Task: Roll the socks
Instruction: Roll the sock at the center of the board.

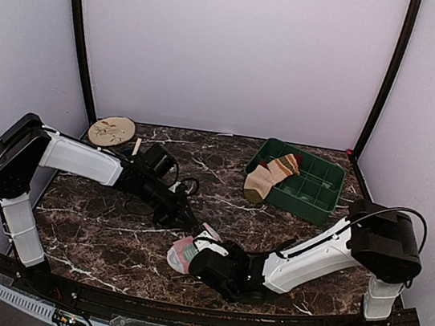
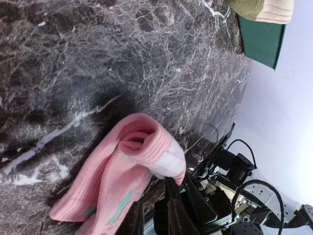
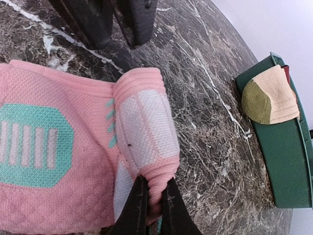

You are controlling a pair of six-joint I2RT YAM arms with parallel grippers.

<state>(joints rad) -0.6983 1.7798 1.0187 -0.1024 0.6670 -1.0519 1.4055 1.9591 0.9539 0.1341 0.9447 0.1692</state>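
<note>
Your right gripper [image 3: 153, 190] is clamped on a folded edge of the pink sock [image 3: 58, 147], pinching the rolled cuff end between its two fingers. That sock lies partly flat on the tabletop [image 1: 110, 237] at about 6 o'clock, near the front edge, with its mint patch facing up. Your left gripper [image 3: 117, 41] sits just beyond the sock's cuff, toward 10 o'clock from it. Its fingers stand a narrow gap apart with only marble showing between them. You have two socks in all. The second, the tan striped sock [image 1: 268, 178], hangs over the near-left rim of the one green tray [image 1: 315, 189] at 2 o'clock. One round wooden disc [image 1: 112, 130] rests at 10 o'clock.
</note>
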